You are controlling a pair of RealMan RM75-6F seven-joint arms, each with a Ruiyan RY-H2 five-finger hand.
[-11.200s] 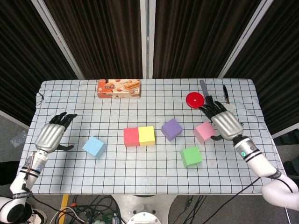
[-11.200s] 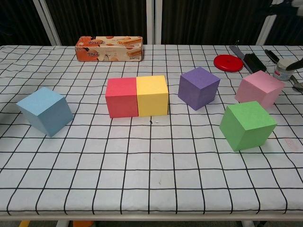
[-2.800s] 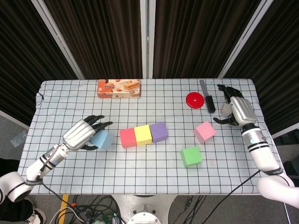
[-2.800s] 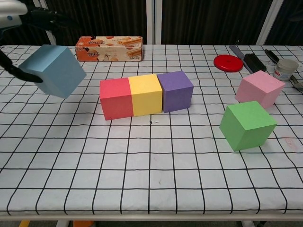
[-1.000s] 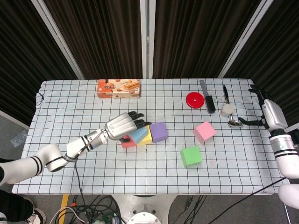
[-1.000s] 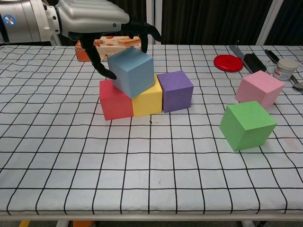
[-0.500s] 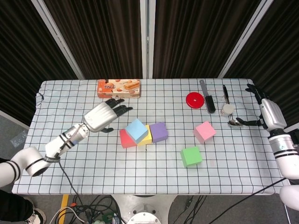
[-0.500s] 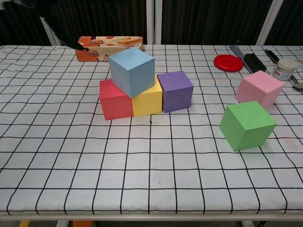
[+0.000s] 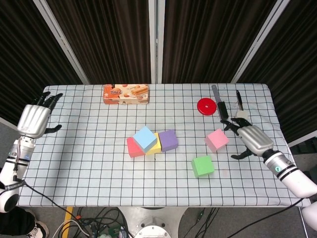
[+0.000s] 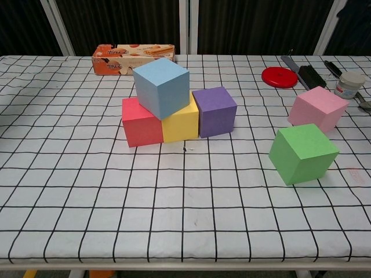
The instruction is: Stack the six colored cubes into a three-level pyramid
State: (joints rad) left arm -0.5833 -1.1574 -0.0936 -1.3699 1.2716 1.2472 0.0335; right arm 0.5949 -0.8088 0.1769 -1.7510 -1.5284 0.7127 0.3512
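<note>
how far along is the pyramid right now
Done: the red cube, yellow cube and purple cube form the base row, and the blue cube sits on the red and yellow ones. In hand: nothing; the right hand is open beside the pink cube. Left: the pink cube, then the green cube.

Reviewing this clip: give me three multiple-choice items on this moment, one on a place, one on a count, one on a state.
1. Where is the blue cube?
A. on the red and yellow cubes
B. beside the green cube
C. on the biscuit box

2. How many cubes lie apart from the stack?
A. one
B. two
C. four

3. What is the right hand doing?
A. holding the pink cube
B. empty, fingers apart
C. pressing on the green cube

Answers:
1 A: it rests across the red cube and yellow cube.
2 B: only the pink cube and green cube stand alone.
3 B: it is beside the pink cube, nothing in it.
</note>
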